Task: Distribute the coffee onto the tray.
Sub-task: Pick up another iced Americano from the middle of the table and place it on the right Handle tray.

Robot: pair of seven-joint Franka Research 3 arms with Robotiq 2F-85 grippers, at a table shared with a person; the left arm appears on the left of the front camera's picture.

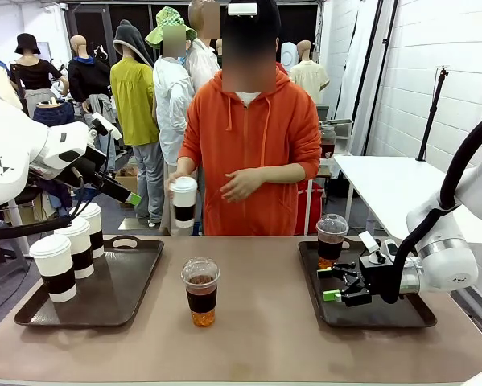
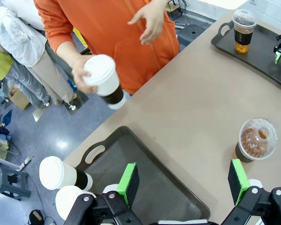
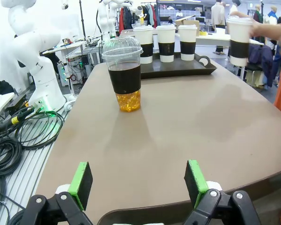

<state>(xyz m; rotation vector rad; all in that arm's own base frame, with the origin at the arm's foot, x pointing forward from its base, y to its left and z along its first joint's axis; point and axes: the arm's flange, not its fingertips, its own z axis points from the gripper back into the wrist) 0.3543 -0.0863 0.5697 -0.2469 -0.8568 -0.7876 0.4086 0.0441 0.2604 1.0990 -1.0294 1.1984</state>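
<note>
Left claw [image 2: 183,178]: spread wide and empty, hovering over the left tray [image 1: 136,301].
Right claw [image 1: 327,285]: spread wide and empty, low over the right tray [image 1: 385,315].
White cups [image 1: 72,257]: three stand along the left tray's outer edge.
Fourth white cup [image 1: 183,201]: held in the person's hand [image 2: 78,75] beyond the table's far edge.
Iced coffees: one clear cup [image 1: 201,291] stands on the bare table [image 1: 265,338] between the trays; a second clear cup [image 1: 331,240] stands at the right tray's far corner.
</note>
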